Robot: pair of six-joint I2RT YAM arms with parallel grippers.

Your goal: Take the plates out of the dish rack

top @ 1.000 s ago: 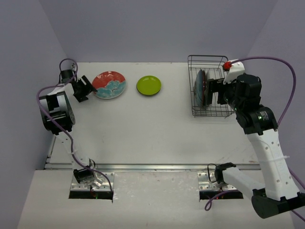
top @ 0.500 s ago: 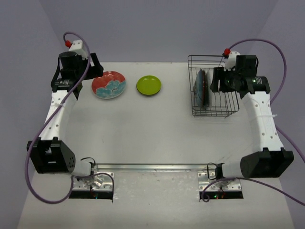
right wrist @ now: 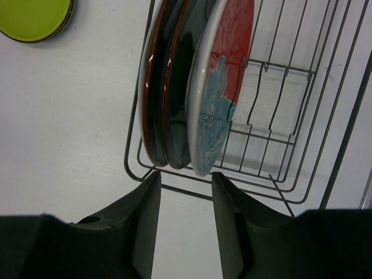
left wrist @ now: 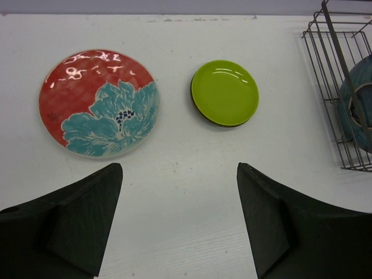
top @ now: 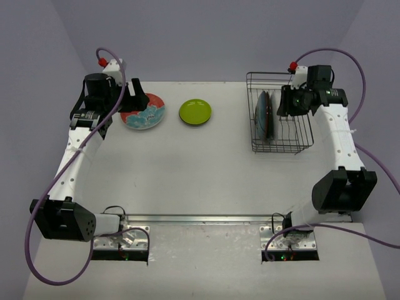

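right gripper (right wrist: pixel 183 224), jaws parted and empty, should straddle the floral plate (right wrist: pixel 220 87) at its 12 o'clock, clear of dish rack (top: pixel 289 134) wires. left gripper (left wrist: pixel 180 221) gapes empty.

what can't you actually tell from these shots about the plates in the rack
- Top view: the racked plates stand edge-on in the dish rack, so they cannot be counted there.
- Right wrist view: three of them show, but the top frame edge cuts them off.
- Left wrist view: the rack runs off the right edge. A dark rim under the green plate could be a second plate or its own underside.
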